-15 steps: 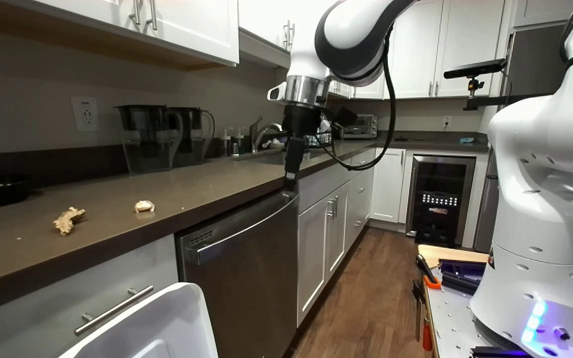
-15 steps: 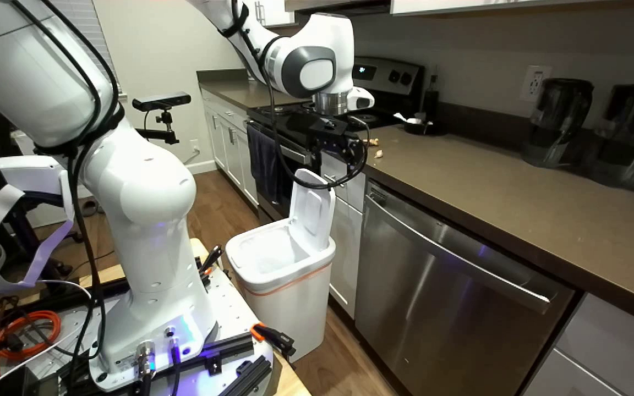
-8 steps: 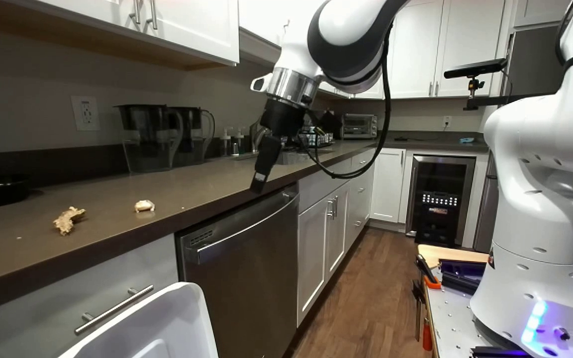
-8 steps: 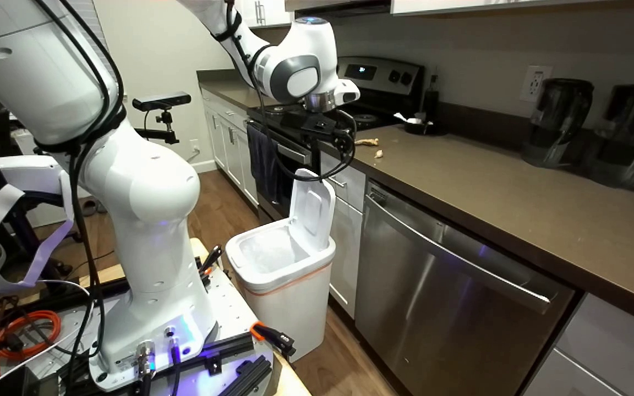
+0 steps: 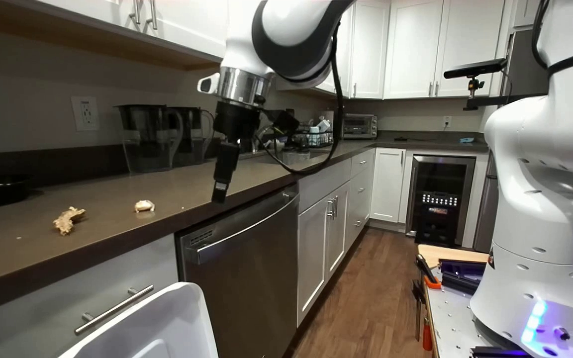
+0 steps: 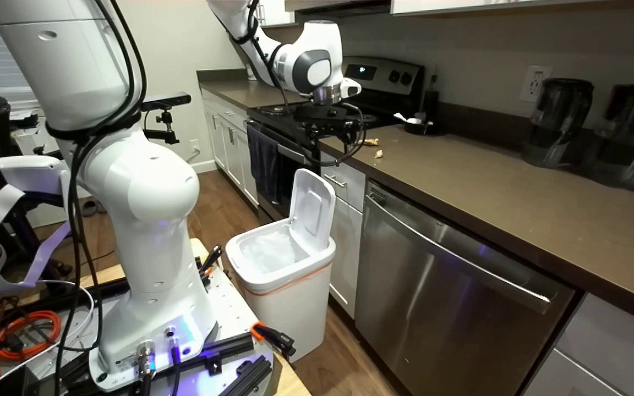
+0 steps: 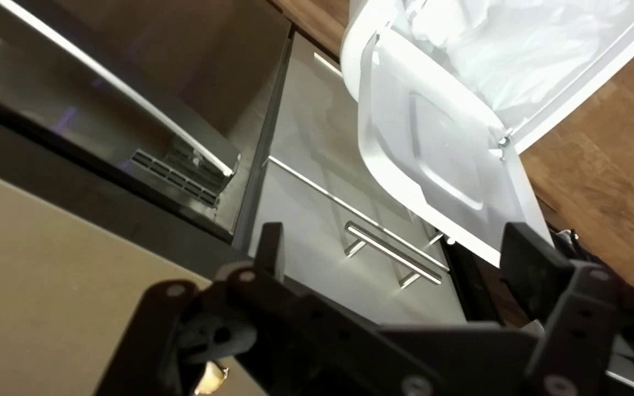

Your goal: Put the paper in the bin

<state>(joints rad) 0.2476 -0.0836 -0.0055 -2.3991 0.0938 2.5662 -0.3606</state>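
Biggest of all, the long brown surface point(image 6: 493, 187) runs through both exterior views, and by its front edge is the white arm point(image 5: 286, 35), arched down from the top, wrist bent, its end pointing just past six o'clock in an exterior view. Now the bin point(image 6: 292, 313), and here the cameras split: an exterior view has it whole, upright on the floor, mouth up, at seven o'clock from the arm's end, lid point(image 6: 312, 209) standing towards twelve; in an exterior view the bottom edge cuts it to a slice of lid point(image 5: 187, 318); and the wrist view peers right in, white lining point(image 7: 526, 49) out at two o'clock. The gripper point(image 7: 402, 258) is spread wide, fingers point(image 7: 271, 253) well apart, a drawer handle point(image 7: 394, 252) visible through the gap. Down to the small stuff, on the surface: a knobbly tan piece point(image 5: 67, 220), near nine o'clock from the gripper in an exterior view, long axis slanting from between one and two down to between seven and eight. Smaller again, a pale piece point(image 5: 144, 206), between tan piece and gripper in that picture, its length lying nine to three. Is either one the paper? Can't tell. The wrist view catches a single pale bit at seven o'clock, partly behind the gripper; which piece, no way to say.
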